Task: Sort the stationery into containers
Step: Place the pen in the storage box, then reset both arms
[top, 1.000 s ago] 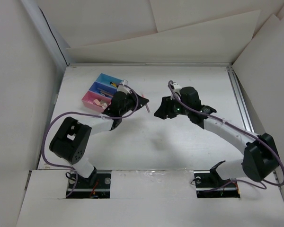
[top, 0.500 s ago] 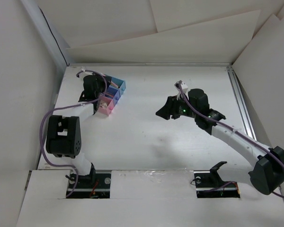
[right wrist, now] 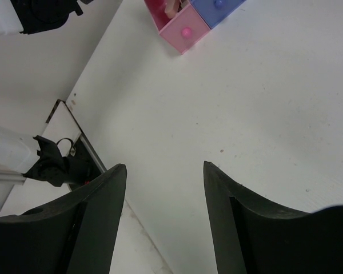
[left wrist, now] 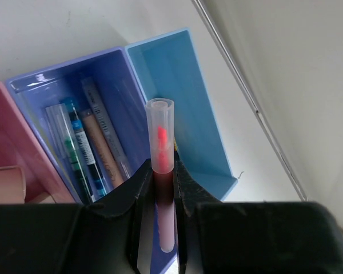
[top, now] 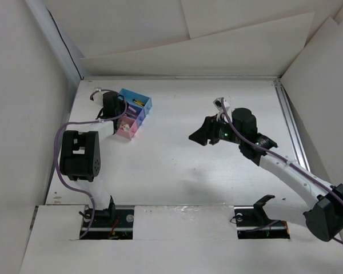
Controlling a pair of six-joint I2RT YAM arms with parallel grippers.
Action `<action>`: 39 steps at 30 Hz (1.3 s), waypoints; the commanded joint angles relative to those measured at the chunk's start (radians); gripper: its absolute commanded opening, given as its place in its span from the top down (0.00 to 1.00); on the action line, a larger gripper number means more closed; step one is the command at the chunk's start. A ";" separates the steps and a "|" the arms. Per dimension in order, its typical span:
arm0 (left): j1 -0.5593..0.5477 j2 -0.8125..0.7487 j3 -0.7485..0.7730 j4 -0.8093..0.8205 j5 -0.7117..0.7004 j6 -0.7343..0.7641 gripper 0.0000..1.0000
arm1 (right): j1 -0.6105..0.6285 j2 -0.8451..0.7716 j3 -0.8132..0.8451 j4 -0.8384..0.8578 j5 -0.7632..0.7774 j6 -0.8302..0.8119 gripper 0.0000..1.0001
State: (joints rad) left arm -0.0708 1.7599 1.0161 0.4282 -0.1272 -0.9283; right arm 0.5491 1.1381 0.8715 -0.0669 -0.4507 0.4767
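Note:
Three joined bins stand at the back left: light blue (top: 138,103), blue-violet (top: 132,117) and pink (top: 126,131). My left gripper (top: 115,108) is at their left side, shut on a slim pink pen (left wrist: 160,137). The pen's capped end points out over the wall between the blue-violet bin (left wrist: 111,97) and the light-blue bin (left wrist: 177,97). Several pens (left wrist: 88,142) lie in the blue-violet bin. A beige eraser (left wrist: 6,181) sits in the pink bin (left wrist: 11,137). My right gripper (top: 198,137) is open and empty above mid-table; its wrist view (right wrist: 164,168) shows the pink bin (right wrist: 186,31) far off.
A metal rail (left wrist: 246,97) runs along the table's back edge just beyond the light-blue bin. White walls enclose the table on three sides. The left arm's base mount (right wrist: 54,165) shows at the near edge in the right wrist view.
My left gripper has swung with the pink pen from the right of the bins to their left side. The bins sit turned and slightly shifted. My right gripper drifted a little right, still open.

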 commanded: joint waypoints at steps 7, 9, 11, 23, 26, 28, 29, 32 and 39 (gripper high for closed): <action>0.003 -0.013 0.016 -0.011 -0.052 -0.018 0.84 | -0.006 -0.020 -0.003 0.049 -0.019 0.016 0.38; 0.003 -0.023 0.007 -0.020 -0.052 -0.018 0.80 | -0.006 -0.020 -0.003 0.049 -0.019 0.016 0.37; 0.003 -0.037 -0.005 -0.020 -0.052 -0.018 0.76 | -0.006 -0.020 -0.003 0.049 -0.019 0.016 0.37; 0.003 -0.267 -0.137 0.068 -0.063 -0.004 0.64 | -0.006 -0.029 -0.012 0.058 -0.010 0.016 0.35; -0.056 -0.390 -0.203 0.104 -0.081 0.069 0.42 | 0.003 -0.029 -0.012 0.058 0.009 0.025 0.34; -0.116 -0.515 -0.258 0.104 -0.121 0.109 0.00 | 0.012 -0.029 -0.012 0.058 0.027 0.025 0.31; -0.139 -0.554 -0.275 0.092 -0.159 0.143 0.00 | 0.012 -0.029 -0.012 0.058 0.039 0.025 0.28; -0.214 -0.684 -0.356 0.078 -0.154 0.172 0.00 | 0.022 -0.029 -0.012 0.058 0.121 0.036 0.00; -0.213 -0.983 -0.516 -0.073 -0.064 0.183 0.00 | 0.022 -0.089 -0.012 0.026 0.231 0.045 0.00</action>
State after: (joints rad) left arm -0.2951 0.8650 0.5217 0.4358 -0.2062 -0.7753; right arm 0.5632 1.0973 0.8665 -0.0719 -0.2813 0.5163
